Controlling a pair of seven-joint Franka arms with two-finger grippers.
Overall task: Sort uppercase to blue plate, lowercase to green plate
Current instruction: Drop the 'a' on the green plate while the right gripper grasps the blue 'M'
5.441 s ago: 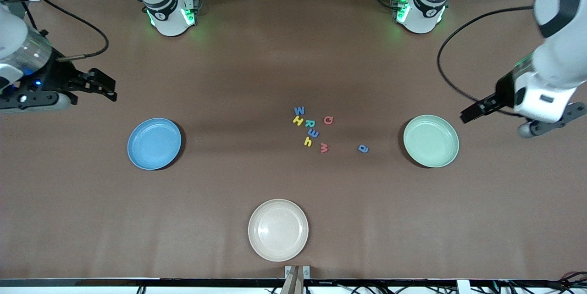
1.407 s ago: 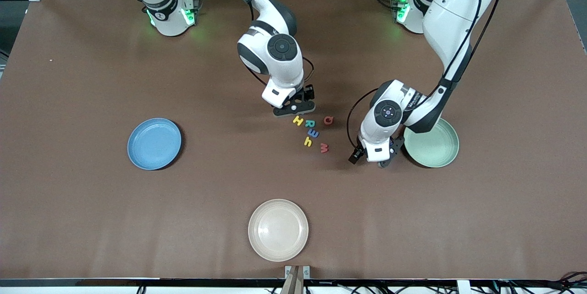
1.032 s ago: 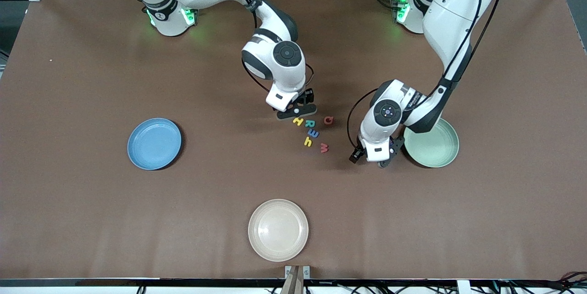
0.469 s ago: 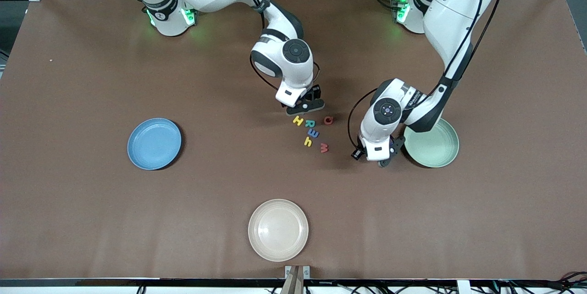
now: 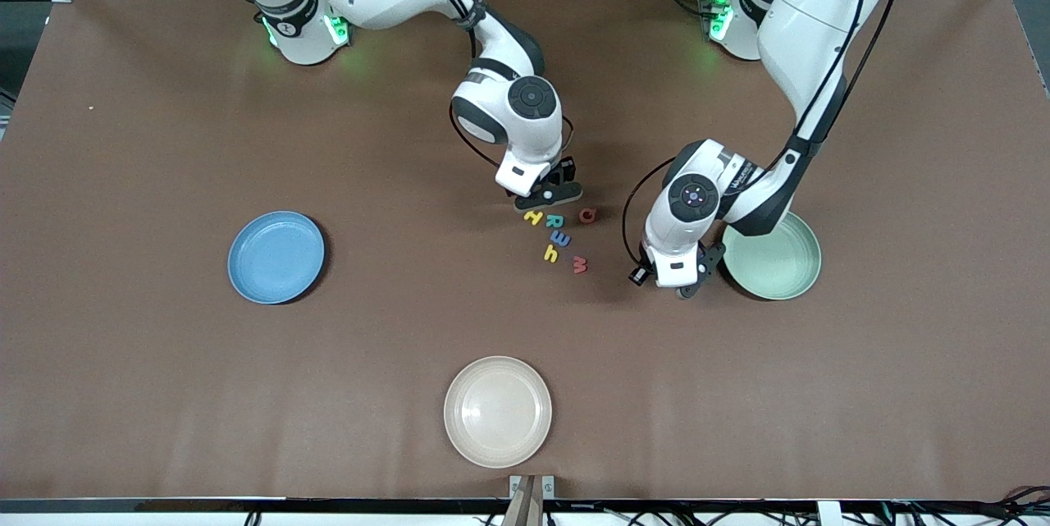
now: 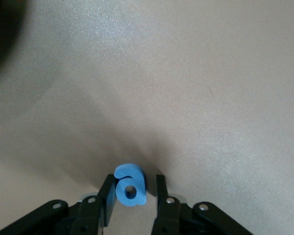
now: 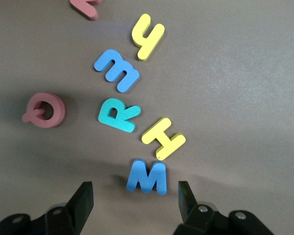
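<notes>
The blue a (image 6: 130,184) lies on the table between the fingers of my left gripper (image 6: 134,180). One finger touches it and a narrow gap shows at the other. In the front view the left gripper (image 5: 666,276) sits low beside the green plate (image 5: 779,259) and hides the a. My right gripper (image 7: 134,188) stands open astride the blue W (image 7: 147,177), low over it (image 5: 548,196). The yellow H (image 5: 533,217), green R (image 5: 554,221), red Q (image 5: 587,215), blue m (image 5: 559,239), yellow h (image 5: 550,253) and red m (image 5: 580,265) lie loose. The blue plate (image 5: 276,257) holds nothing.
A cream plate (image 5: 498,411) sits near the table's front edge. Both arms reach down into the middle of the brown table, with the letter cluster between the two hands.
Both arms came in from the table's ends. Over the last second the right hand shifted slightly toward the left arm's end, over the W. The left hand stayed at the a.
</notes>
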